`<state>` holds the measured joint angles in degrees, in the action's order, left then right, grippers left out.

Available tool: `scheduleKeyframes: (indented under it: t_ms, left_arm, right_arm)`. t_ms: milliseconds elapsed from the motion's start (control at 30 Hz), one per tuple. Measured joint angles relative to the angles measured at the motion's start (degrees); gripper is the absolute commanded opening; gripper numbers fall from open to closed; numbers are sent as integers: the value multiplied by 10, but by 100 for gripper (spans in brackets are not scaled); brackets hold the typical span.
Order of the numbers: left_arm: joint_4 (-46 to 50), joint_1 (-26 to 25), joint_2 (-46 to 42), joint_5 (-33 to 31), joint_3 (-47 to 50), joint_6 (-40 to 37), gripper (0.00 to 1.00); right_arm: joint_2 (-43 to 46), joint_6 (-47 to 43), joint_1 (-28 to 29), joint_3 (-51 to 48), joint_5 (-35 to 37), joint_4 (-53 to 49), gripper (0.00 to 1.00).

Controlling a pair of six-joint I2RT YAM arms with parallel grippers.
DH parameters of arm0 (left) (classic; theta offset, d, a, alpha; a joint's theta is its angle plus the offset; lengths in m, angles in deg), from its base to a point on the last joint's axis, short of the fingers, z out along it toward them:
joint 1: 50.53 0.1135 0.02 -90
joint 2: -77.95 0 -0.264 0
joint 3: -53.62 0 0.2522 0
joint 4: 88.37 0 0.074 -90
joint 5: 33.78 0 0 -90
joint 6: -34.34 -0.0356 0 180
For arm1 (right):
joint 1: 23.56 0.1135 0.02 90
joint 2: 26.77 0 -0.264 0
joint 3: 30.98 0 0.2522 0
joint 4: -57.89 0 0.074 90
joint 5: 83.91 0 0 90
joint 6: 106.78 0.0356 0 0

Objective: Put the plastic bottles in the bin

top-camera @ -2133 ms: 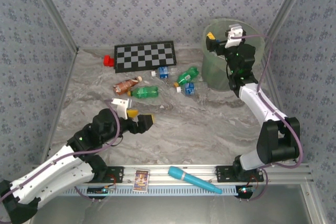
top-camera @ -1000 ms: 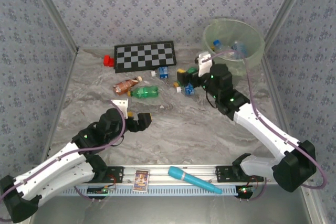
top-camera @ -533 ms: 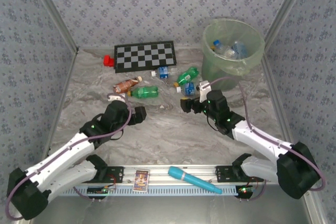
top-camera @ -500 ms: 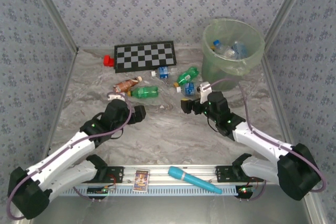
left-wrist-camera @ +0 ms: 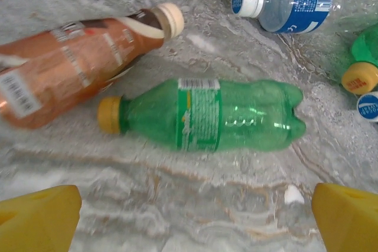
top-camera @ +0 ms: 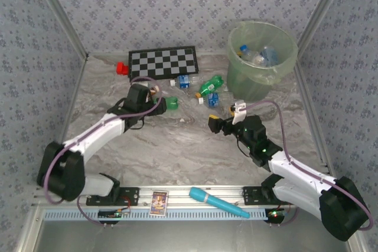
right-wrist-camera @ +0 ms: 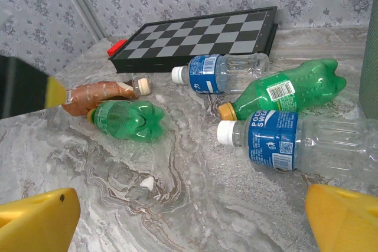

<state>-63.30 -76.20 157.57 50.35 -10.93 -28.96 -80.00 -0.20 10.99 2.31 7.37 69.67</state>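
A red block sits beside the checkerboard.

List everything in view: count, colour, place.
bin: one, pale green, far right
bottles in bin: several, clear with blue labels, count unclear
brown bottle: one, cream cap, mid-table
green bottles: two, yellow caps, mid-table
clear bottles: two, blue labels, white caps, mid-table
chessboard: one, black and grey, far side
red block: one, left of chessboard
turquoise tube: one, near rail
card: one, near rail
left tool: open, yellow tips, by brown and green bottles
right tool: open, yellow tips, facing the bottles
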Motion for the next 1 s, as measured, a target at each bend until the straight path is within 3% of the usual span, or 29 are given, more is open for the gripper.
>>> scheduleKeyframes:
  t_ms: [233,400,733,1000]
  left_arm:
    - [-40,23,152,51,-94,-42,100]
    - [-45,26,203,87,-133,-57,100]
    - [-60,24,200,167,-112,-56,100]
    - [-59,-19,142,186,-50,-42,100]
  right_arm:
    - [6,4,0,0,1,0,99]
    - [6,4,0,0,0,0,99]
    - [3,6,0,0,1,0,99]
    - [-16,6,0,0,0,0,99]
